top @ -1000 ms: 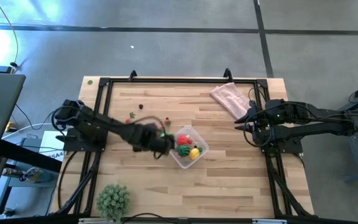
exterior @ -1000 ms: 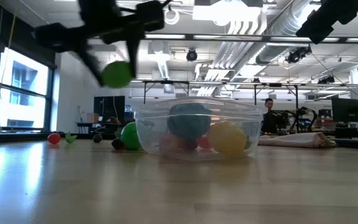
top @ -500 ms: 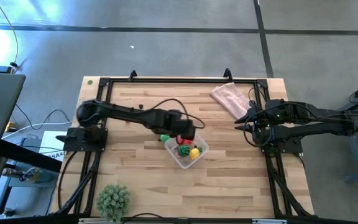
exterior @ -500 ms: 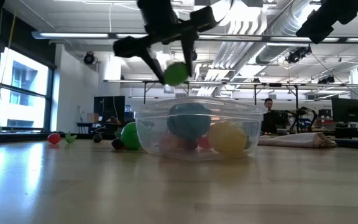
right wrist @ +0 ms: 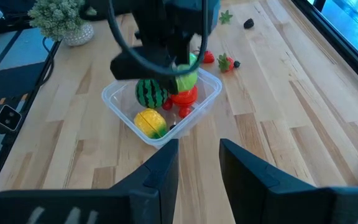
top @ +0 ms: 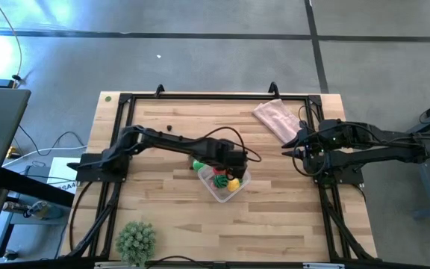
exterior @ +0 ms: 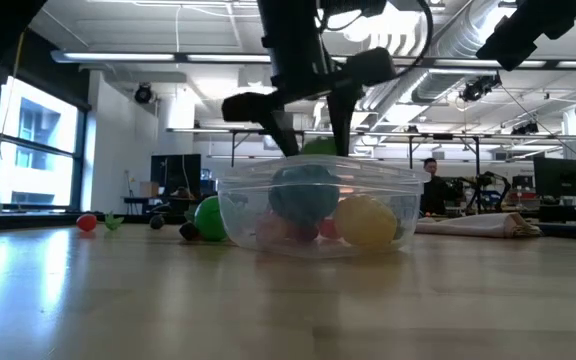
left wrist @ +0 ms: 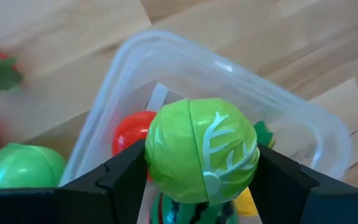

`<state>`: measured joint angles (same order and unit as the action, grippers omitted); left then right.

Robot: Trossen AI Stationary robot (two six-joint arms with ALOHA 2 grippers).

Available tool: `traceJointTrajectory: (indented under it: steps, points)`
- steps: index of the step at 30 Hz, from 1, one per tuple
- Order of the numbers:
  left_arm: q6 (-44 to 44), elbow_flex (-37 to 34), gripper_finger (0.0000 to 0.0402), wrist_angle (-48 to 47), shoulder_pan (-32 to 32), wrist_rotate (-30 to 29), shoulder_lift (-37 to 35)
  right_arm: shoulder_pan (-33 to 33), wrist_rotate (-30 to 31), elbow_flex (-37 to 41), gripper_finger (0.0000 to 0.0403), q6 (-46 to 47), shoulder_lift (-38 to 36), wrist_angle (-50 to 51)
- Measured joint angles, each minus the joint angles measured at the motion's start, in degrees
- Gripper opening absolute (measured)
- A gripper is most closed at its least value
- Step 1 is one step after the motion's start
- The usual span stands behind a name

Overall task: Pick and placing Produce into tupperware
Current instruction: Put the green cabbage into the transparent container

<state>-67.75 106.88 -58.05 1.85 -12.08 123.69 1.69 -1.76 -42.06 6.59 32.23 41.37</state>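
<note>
I'm holding a green cabbage [left wrist: 202,149] in the left claw [left wrist: 197,180] over the tupperware [top: 240,184]; several pieces in, strays remaining upper left on the bench [top: 275,217].

green ball [left wrist: 201,150] above clear tupperware [left wrist: 135,56]

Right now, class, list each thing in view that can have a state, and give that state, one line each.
left gripper: shut on the green cabbage, above the tupperware
green cabbage: held, not yet released
tupperware: open, partly filled
green ball: on the table beside the tupperware
right gripper: open, empty, waiting
</note>
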Motion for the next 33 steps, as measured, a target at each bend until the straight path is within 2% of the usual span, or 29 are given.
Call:
traceJointTrajectory:
  steps: [5, 17, 26, 33]
  points:
    - [0.22, -0.01, 0.023, -0.14, 0.0, 1.97, 1.43, 0.0, 0.0, 0.01, 0.0105, -0.01, 0.0, 0.01]
    - [1.15, 0.01, 0.0232, 0.25, -0.13, 1.39, 2.11, -0.02, 0.0, 0.01, 0.0105, 0.0, 0.0, 0.01]
    - [3.37, 0.01, 0.0276, 1.54, -0.11, 0.68, 2.09, -0.02, 0.0, 0.0, 0.0105, -0.01, 0.0, 0.01]
    - [3.44, 0.01, 0.0284, 1.55, -0.11, 0.47, 2.09, 0.0, 0.0, 0.0, 0.0105, 0.0, 0.0, 0.01]
